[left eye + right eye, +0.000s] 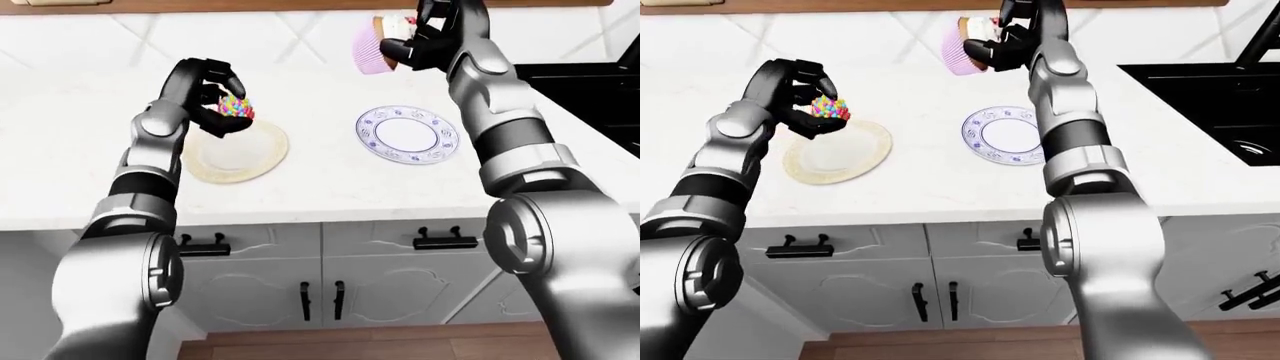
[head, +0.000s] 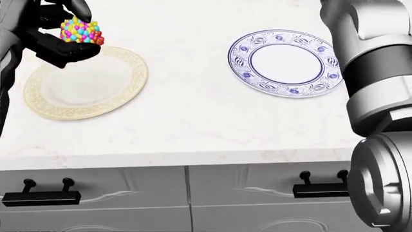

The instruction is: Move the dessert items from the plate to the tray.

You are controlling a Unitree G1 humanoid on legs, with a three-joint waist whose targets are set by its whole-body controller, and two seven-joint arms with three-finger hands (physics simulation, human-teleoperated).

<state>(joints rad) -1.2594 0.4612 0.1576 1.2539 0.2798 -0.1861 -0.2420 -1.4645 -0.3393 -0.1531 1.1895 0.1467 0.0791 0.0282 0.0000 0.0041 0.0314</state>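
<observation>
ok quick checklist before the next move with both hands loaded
1. Left hand closed round the sprinkle-covered dessert ball: ok.
2. Ball lifted off the gold-rimmed cream plate: ok.
3. Right hand closed round the pink-wrapped frosted cupcake: ok, though the cupcake sits tilted.
4. Blue-patterned white plate has nothing on it: ok.
5. Which of the two dishes counts as the tray: cannot tell.
6. Black sink at the right-eye view's right is apart from both hands: ok.
</observation>
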